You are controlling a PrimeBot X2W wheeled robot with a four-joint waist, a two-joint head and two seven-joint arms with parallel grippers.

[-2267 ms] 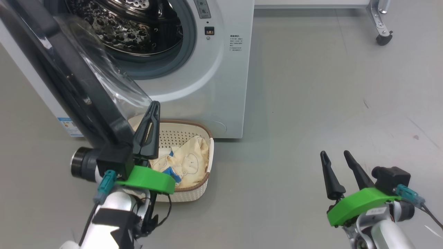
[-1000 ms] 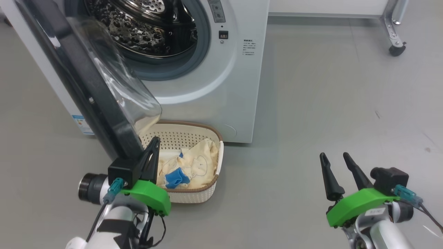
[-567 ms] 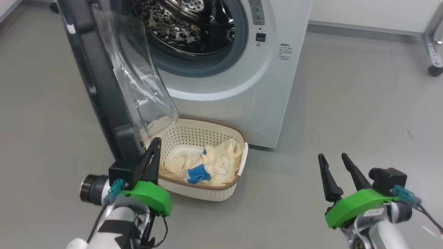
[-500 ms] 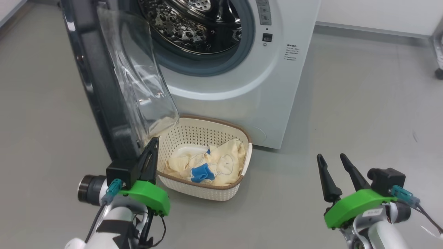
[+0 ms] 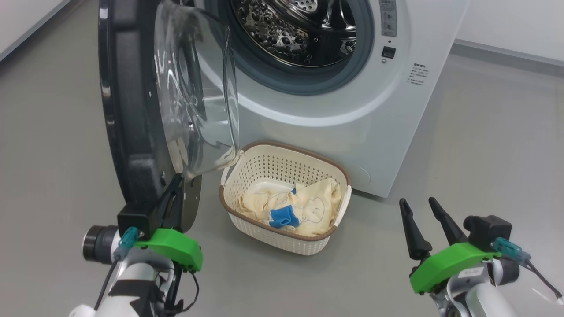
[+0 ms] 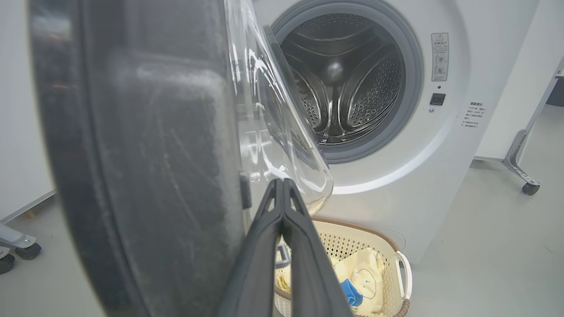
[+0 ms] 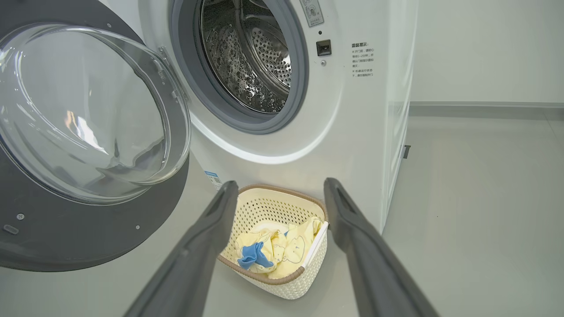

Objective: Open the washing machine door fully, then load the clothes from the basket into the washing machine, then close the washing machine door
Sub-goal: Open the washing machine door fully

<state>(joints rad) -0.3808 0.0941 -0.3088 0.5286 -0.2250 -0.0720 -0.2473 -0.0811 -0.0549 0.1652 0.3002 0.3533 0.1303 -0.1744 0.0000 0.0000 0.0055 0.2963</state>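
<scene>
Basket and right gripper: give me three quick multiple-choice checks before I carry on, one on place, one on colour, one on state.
1. Where is the basket?
A. On the floor in front of the washing machine
B. Inside the machine
C. On top of the machine

2. What colour is the bright patch among the cream clothes?
A. Red
B. Blue
C. Green

3. What state is the right gripper in?
A. Shut on a garment
B. Open and holding nothing
C. Shut and holding nothing

Answers:
1 A: the head view shows it standing on the floor just before the machine's front.
2 B: a blue fold lies on the cream fabric.
3 B: its two fingers stand apart with nothing between them.
</scene>
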